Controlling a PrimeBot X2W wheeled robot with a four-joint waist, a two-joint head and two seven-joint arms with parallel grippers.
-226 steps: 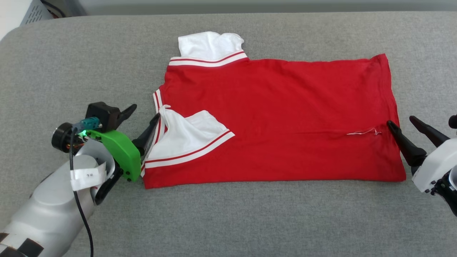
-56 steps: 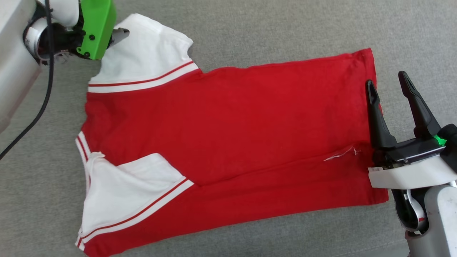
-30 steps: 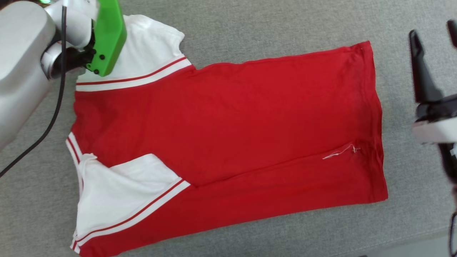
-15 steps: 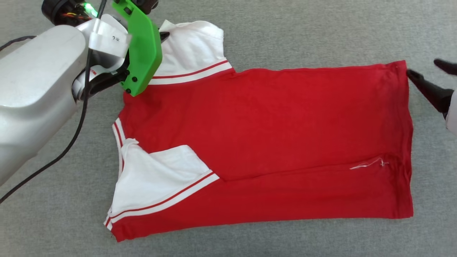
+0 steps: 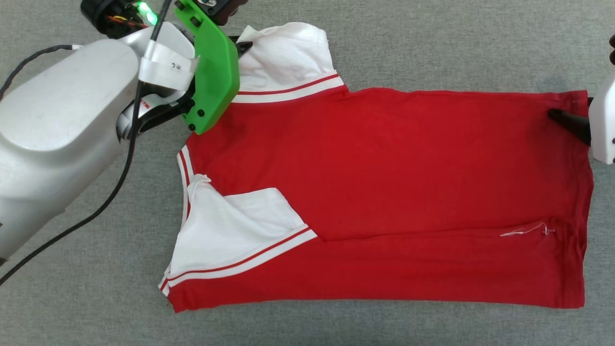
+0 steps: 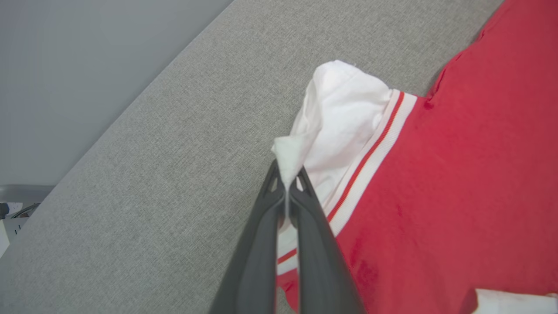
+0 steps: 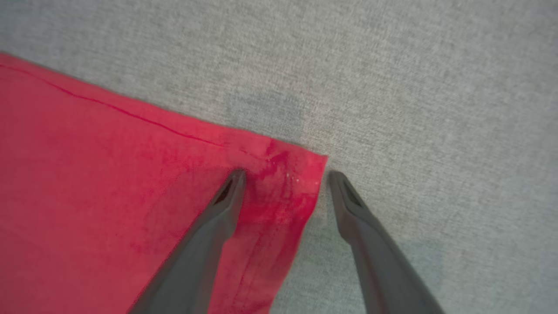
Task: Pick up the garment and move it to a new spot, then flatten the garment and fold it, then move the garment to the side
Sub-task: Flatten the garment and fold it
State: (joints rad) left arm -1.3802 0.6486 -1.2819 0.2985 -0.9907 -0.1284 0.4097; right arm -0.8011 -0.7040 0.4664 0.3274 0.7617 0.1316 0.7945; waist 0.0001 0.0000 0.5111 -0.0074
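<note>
Pinching the outer corner of a white sleeve (image 6: 344, 104), the left gripper (image 6: 287, 179) has its fingers clenched on the cloth, and a small tuft of white fabric stands up just past the tips. In the left wrist view the sleeve spreads away beyond the fingertips and to their right. It ends in the striped trim (image 6: 370, 148) of white and red, and the red body of the garment (image 5: 384, 168) runs on from there.

The garment lies spread flat on the grey cloth-covered counter (image 5: 432, 43), plain red side up, stretched between the two grippers. The right gripper (image 7: 285, 174) is at the opposite end, at a hem corner (image 7: 301, 174). Its fingers are released and spread apart, one tip over the red cloth and the other just past the edge over bare counter, with the corner between them. Whether the tips touch the cloth I cannot tell.

A second sleeve (image 5: 235, 230) is folded in over the red body, well apart from the left fingers on the far side of the neckline from them. A loose white thread (image 5: 523, 230) lies on the red cloth near the hem, well apart from the right fingers. A green plate (image 5: 214, 72) on the left wrist sits just behind the left fingers, and a black cable (image 5: 96, 211) trails from that arm across the counter.
</note>
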